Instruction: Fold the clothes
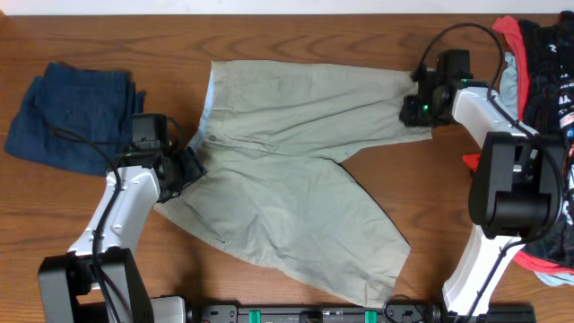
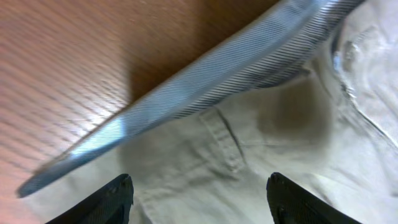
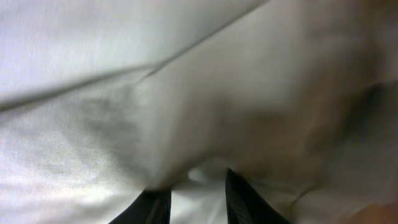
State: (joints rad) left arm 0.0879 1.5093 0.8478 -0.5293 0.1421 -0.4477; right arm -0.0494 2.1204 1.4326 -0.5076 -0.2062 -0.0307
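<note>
Your left gripper (image 2: 200, 186) is spread wide. In its wrist view the two dark fingertips (image 2: 115, 199) stand far apart at the bottom edge, with nothing caught between them. Directly beneath and ahead of them lies the waist of the large khaki-beige cotton shorts (image 1: 287, 170), with a belt loop (image 2: 227, 140) just in front of the gap. Beyond the loop, the pale blue striped waistband lining (image 2: 211, 71) is turned outward and runs diagonally across the view. Past it is the bare brown wooden table (image 2: 68, 56). From overhead, this gripper (image 1: 186, 168) sits at the shorts' waist edge. Off to its outer side, apart from the shorts, a dark blue denim garment (image 1: 72, 112) lies crumpled.

Your right gripper (image 3: 196, 196) is drawn nearly together. A small pale fold of the shorts' cloth shows in the narrow gap between its fingers (image 3: 244, 202), but it is not pinching the fabric. Khaki cloth fills the wrist view all around the fingers, with a seam crossing above them. From overhead, that gripper (image 1: 420, 106) is at the hem end of the shorts' farther leg, while the other leg spreads flat toward the near table edge. Behind this hand, at the table's right edge, lies a heap of red, black and pale-blue garments (image 1: 538, 54).
</note>
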